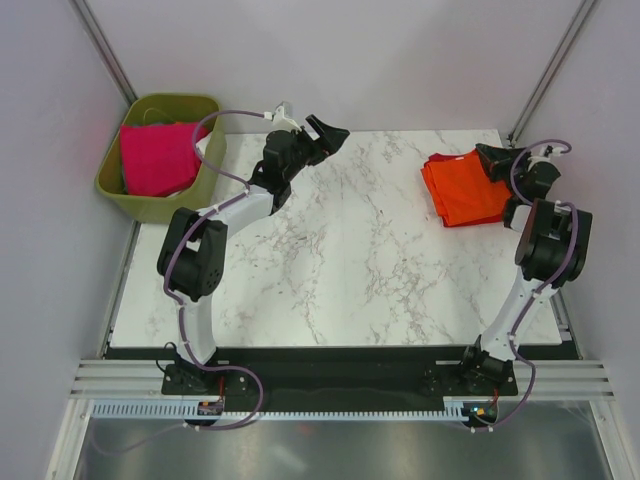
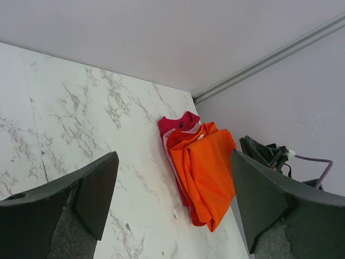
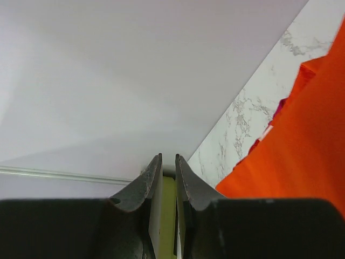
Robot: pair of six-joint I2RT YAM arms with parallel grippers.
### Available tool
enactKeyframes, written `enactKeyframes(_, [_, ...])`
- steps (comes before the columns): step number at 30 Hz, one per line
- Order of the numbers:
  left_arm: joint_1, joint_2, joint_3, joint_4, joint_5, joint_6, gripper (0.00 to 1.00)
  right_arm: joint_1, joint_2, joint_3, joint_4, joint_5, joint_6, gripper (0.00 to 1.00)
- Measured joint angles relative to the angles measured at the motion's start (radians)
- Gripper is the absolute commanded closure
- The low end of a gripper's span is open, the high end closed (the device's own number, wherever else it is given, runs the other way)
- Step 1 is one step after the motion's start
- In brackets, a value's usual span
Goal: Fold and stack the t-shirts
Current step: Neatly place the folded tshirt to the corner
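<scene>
Pink shirt: in bin, 9 o'clock of left gripper, which is wide open and empty; left arm nearer. Orange-red stack: table's 2 o'clock, near right gripper, which is nearly closed and empty.

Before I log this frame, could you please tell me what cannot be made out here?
- Top view: magenta shirt partly hidden by the bin; fold unclear.
- Left wrist view: red shirt mostly covered by the orange shirt.
- Right wrist view: orange shirt cut off by the right edge.
</scene>
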State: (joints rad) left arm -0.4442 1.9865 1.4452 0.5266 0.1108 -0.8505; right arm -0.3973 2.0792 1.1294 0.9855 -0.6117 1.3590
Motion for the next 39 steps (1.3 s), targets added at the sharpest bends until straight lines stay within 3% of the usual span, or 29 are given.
enactKeyframes(6, [0.002, 0.0, 0.0, 0.0, 0.001, -0.004, 0.09, 0.049, 0.166, 0.217, -0.122, 0.04, -0.003, 0.78])
enactKeyframes(12, [0.006, 0.0, 0.0, 0.0, 0.002, -0.012, 0.09, 0.052, 0.314, 0.301, -0.245, 0.087, 0.006, 0.77])
enactKeyframes(24, [0.011, 0.0, 0.0, 0.0, 0.004, -0.016, 0.09, 0.078, 0.224, 0.316, -0.369, 0.091, -0.071, 0.76])
enactKeyframes(32, [0.011, 0.0, 0.0, 0.0, 0.004, -0.016, 0.09, 0.16, 0.093, 0.237, -0.312, 0.087, -0.06, 0.76])
enactKeyframes(39, [0.011, 0.0, 0.0, 0.0, 0.004, -0.016, 0.09, 0.232, 0.117, 0.174, -0.288, 0.085, -0.034, 0.77])
